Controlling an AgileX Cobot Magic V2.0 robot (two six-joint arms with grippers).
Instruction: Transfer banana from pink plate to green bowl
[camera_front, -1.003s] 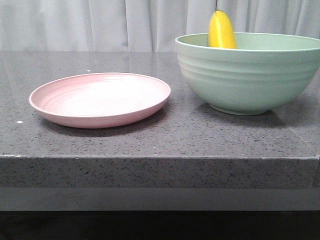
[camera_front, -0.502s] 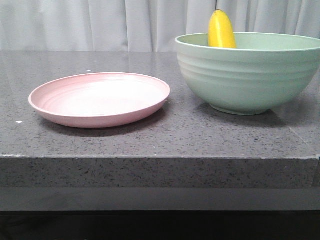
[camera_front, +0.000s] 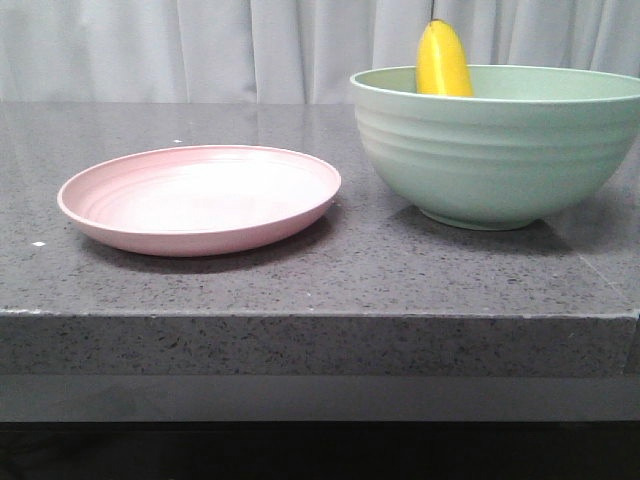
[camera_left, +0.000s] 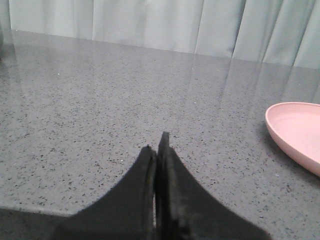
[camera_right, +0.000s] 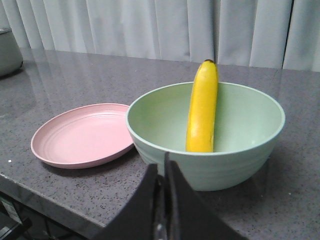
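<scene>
The banana (camera_front: 443, 62) stands upright inside the green bowl (camera_front: 495, 150), leaning on its far wall, its tip above the rim. It also shows in the right wrist view (camera_right: 202, 110), in the bowl (camera_right: 240, 160). The pink plate (camera_front: 200, 197) lies bare to the bowl's left; it shows in the right wrist view (camera_right: 82, 135) and its edge in the left wrist view (camera_left: 297, 132). My left gripper (camera_left: 156, 146) is shut and empty over bare counter, left of the plate. My right gripper (camera_right: 162, 167) is shut and empty, just short of the bowl's near side.
The grey speckled counter (camera_front: 330, 270) has its front edge close below plate and bowl. A white curtain (camera_front: 200, 45) hangs behind. A grey object (camera_right: 9, 50) sits at the counter's far left in the right wrist view.
</scene>
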